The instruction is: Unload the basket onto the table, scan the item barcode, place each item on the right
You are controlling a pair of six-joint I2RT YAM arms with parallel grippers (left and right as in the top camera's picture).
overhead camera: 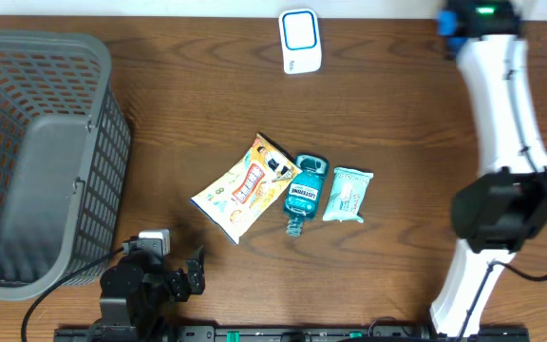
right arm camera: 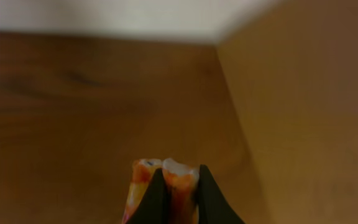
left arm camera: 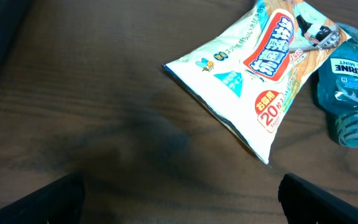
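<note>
At mid-frame on the counter [overhead camera: 397, 114], snack bag [overhead camera: 245, 188], long axis lower-left to upper-right, lies up-right of the nearer left claw [left arm camera: 182, 204], wide open, empty; right claw [right arm camera: 166, 186] shut on a small orange item, well apart.

You have a dark brown wood-grain table [overhead camera: 397, 114] spreading beneath and all around the left gripper [left arm camera: 182, 208]. A soft dim shadow [left arm camera: 123, 134] lies on the wood just ahead of it. Well beyond that gripper, past the table's far edge, runs a thin pale strip [overhead camera: 160, 8]; you cannot tell wall from floor there. Ahead of the right gripper [right arm camera: 174, 186] the wood ends at a blurred whitish band [right arm camera: 104, 15], and to its right rises a flat tan surface [right arm camera: 309, 112]. The light is even.
</note>
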